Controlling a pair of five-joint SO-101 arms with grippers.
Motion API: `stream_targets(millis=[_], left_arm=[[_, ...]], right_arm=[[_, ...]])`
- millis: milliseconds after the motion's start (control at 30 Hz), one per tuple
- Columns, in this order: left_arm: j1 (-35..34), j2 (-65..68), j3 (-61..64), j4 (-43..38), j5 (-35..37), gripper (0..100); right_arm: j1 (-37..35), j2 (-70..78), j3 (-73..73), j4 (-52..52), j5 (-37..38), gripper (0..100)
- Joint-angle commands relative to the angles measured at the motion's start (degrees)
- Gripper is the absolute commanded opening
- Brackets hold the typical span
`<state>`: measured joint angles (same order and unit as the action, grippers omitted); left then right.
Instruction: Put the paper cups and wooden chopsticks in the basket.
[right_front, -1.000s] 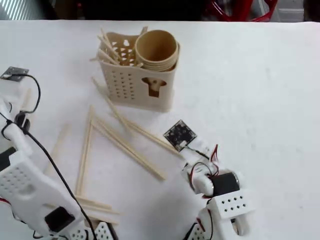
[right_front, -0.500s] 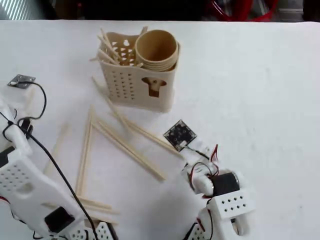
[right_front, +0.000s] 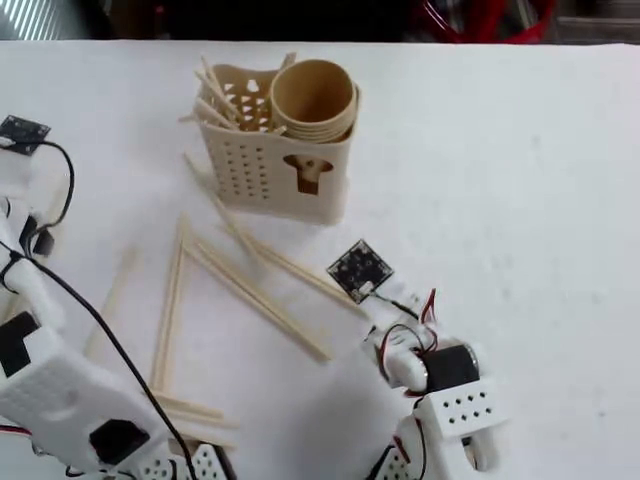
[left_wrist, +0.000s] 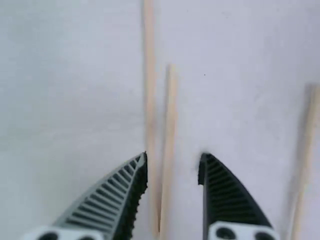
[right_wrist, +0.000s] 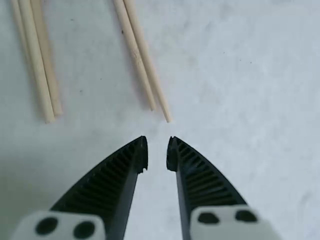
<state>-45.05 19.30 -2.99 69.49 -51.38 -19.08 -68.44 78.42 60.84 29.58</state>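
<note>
The beige perforated basket (right_front: 270, 165) stands at the back of the table with stacked paper cups (right_front: 313, 98) and several chopsticks (right_front: 215, 98) inside it. Loose wooden chopsticks (right_front: 255, 292) lie scattered in front of it. In the left wrist view my left gripper (left_wrist: 172, 160) is open just above the table, with two chopsticks (left_wrist: 169, 120) lying between its fingers and a third chopstick (left_wrist: 306, 150) off to one side. My right gripper (right_wrist: 156, 146) is open by a narrow gap with nothing in it, just short of the ends of a chopstick pair (right_wrist: 142, 65).
The left arm (right_front: 40, 330) takes up the table's left front edge and the right arm (right_front: 430, 370) the front centre. More chopsticks (right_front: 190, 410) lie near the front edge between them. The white tabletop (right_front: 500, 180) stretches to the right of the basket.
The left arm has shifted, its wrist end swinging slightly right and then back toward the far left. The right arm, basket and chopsticks have not moved.
</note>
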Motion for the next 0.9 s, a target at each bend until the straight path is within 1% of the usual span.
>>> stream_targets(millis=[0,100,200,467,567,667,867], left_arm=[[-0.2,3.3,-0.4,-4.0,-1.1,21],[-1.1,7.1,-1.0,-7.8,-1.0,25],[-2.0,10.0,-4.2,-8.2,-1.4,28],[-3.5,18.1,-9.9,-7.8,-1.6,28],[-3.4,21.4,-10.5,-7.6,-1.6,22],[-3.2,24.5,-10.7,-3.4,-1.6,16],[-3.2,28.5,-10.7,6.6,-1.4,17]], right_arm=[[0.2,-0.7,-0.3,-1.1,-0.1,7.7],[0.2,-0.7,-0.3,-1.1,-0.1,7.7],[0.2,-0.7,-0.3,-1.1,-0.1,7.7],[0.2,-0.7,-0.3,-1.1,-0.1,7.7],[0.2,-0.7,-0.3,-1.1,-0.1,7.7],[0.2,-0.7,-0.3,-1.1,-0.1,7.7],[0.2,-0.7,-0.3,-1.1,-0.1,7.7]])
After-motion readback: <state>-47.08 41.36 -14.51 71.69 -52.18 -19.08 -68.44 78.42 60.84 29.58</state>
